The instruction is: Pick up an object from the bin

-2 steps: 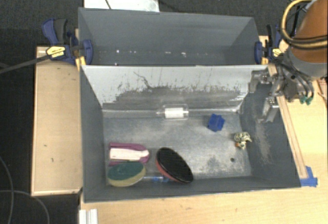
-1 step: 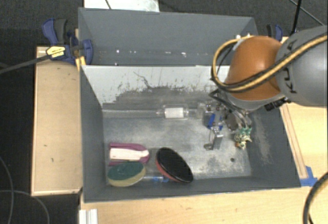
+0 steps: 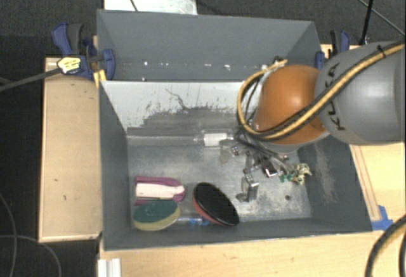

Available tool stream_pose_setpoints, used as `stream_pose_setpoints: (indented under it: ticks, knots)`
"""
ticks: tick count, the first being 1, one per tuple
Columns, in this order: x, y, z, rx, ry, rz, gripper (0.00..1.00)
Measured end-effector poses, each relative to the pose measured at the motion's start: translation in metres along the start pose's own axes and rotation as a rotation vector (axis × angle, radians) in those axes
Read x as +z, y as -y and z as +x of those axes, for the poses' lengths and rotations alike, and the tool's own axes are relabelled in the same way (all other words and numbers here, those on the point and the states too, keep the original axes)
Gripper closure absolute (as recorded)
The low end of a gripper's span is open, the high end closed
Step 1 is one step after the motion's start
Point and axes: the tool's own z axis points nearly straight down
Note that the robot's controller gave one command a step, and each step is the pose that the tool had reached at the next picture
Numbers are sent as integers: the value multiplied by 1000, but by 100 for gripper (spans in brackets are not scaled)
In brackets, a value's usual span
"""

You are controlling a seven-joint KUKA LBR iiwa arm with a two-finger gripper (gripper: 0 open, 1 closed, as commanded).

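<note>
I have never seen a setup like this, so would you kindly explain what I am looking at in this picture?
One camera looks down into a grey metal bin. The grey tube with the orange cover, coming from the right, is a robot arm meant to pick one thing out. Its gripper hangs low over the floor right of centre; whether it holds anything I cannot tell. At the front left lie a pink and white block, a round green pad and a black oval disc with a red rim.
</note>
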Motion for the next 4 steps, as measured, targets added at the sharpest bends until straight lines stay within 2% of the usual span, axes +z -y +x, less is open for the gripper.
stream_pose_setpoints:
  ticks: [1,2,3,4]
  knots:
    - [-57,-4,42,-48,2,3,0]
    - [-9,-5,25,194,-3,1,0]
    - [55,-6,25,130,0,3,0]
    - [51,-5,21,130,17,6,100]
